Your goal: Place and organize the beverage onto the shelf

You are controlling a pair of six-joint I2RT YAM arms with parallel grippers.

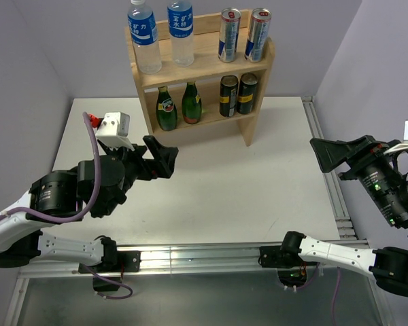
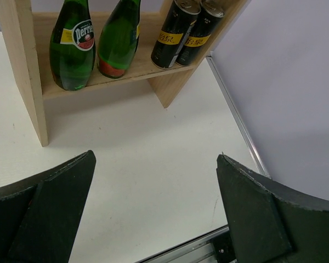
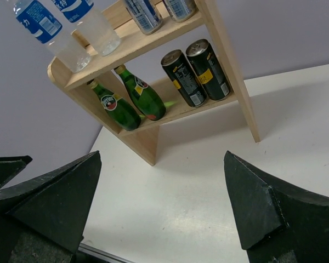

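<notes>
Your left fingers point(image 1: 164, 155) stand spread wide with nothing between them, hanging over the bench point(image 1: 245, 197) on its left half. Your right fingers point(image 1: 330, 155) are spread just as wide and also empty, out by the bench's right edge. The shelf point(image 1: 253, 125) stands upright at the far side of the bench against the back wall, well apart from both sets of fingers, with the left ones nearer to it. On its top board you have two clear water bottles with blue labels point(image 1: 144, 37) side by side on the left, and two tall silver cans with blue and red print point(image 1: 229, 34) on the right. On the lower board, two green glass bottles point(image 1: 166, 109) stand on the left and two black cans with yellow bands point(image 1: 228, 96) on the right, each pair standing close together. All eight drinks are upright. In your left wrist view the fingers point(image 2: 55, 203) frame bare bench, with the lower board's green bottles point(image 2: 74, 49) and black cans point(image 2: 172, 35) beyond. In your right wrist view the fingers point(image 3: 60, 192) frame bare bench too, and both tiers of the shelf point(image 3: 236, 82) show farther off.
</notes>
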